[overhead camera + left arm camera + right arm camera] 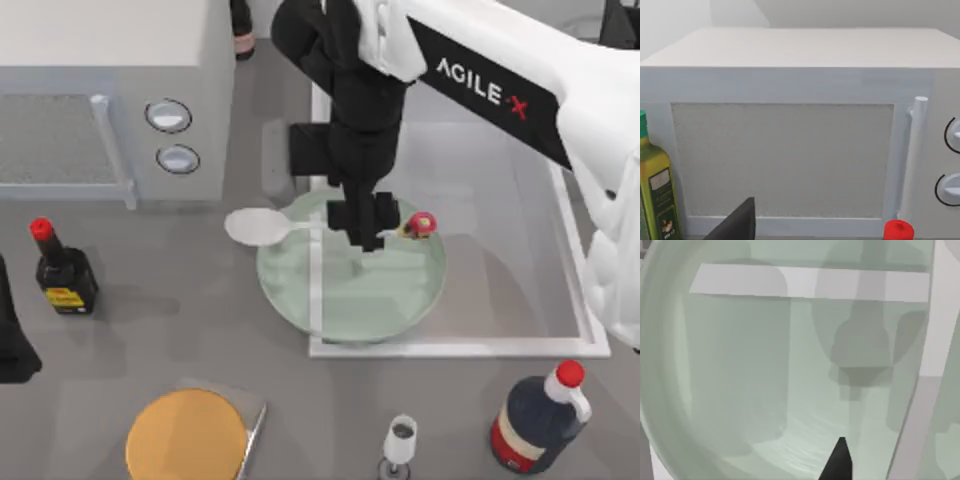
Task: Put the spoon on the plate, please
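The white spoon hangs level over the pale green plate. Its oval bowl reaches past the plate's left rim, and its red ornament sits over the plate's right part. My right gripper comes down from above and is shut on the spoon's thin handle at mid-length. In the right wrist view the plate lies close below, with the gripper's shadow on it and one dark fingertip at the edge. My left arm is parked at the table's left edge.
A white microwave stands at the back left, with a red-capped dark bottle in front of it. At the front are an orange disc on a grey board, a small white cup and a large dark bottle. A white frame's left bar runs across the plate.
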You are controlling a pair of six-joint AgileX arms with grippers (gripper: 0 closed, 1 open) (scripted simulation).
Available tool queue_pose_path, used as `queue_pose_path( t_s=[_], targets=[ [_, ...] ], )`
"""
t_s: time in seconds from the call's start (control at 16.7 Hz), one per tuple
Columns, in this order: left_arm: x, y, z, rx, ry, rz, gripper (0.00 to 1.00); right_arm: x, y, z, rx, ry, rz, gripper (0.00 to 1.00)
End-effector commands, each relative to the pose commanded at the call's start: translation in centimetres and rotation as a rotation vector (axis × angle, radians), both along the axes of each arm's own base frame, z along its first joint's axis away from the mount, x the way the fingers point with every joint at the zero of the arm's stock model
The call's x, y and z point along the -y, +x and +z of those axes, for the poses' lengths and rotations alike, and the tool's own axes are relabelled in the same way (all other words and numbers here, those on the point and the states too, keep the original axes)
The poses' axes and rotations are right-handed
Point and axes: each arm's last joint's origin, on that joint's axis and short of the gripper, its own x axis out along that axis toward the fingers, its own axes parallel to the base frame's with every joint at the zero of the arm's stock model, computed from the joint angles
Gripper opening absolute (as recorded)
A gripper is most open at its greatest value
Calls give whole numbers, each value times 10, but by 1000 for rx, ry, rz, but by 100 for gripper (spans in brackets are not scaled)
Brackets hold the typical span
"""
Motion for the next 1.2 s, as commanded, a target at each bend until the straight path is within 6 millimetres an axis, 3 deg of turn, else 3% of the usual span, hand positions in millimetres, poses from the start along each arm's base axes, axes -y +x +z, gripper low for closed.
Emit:
queue_pose_path(
  t_s=[0.48,1.2],
  targets=[
    [0,0,0,0,0,0,100,0,4,1,17,27,-5,0],
    [0,0,0,0,0,0,100,-11,17,25,176,240,21,0]
  ],
)
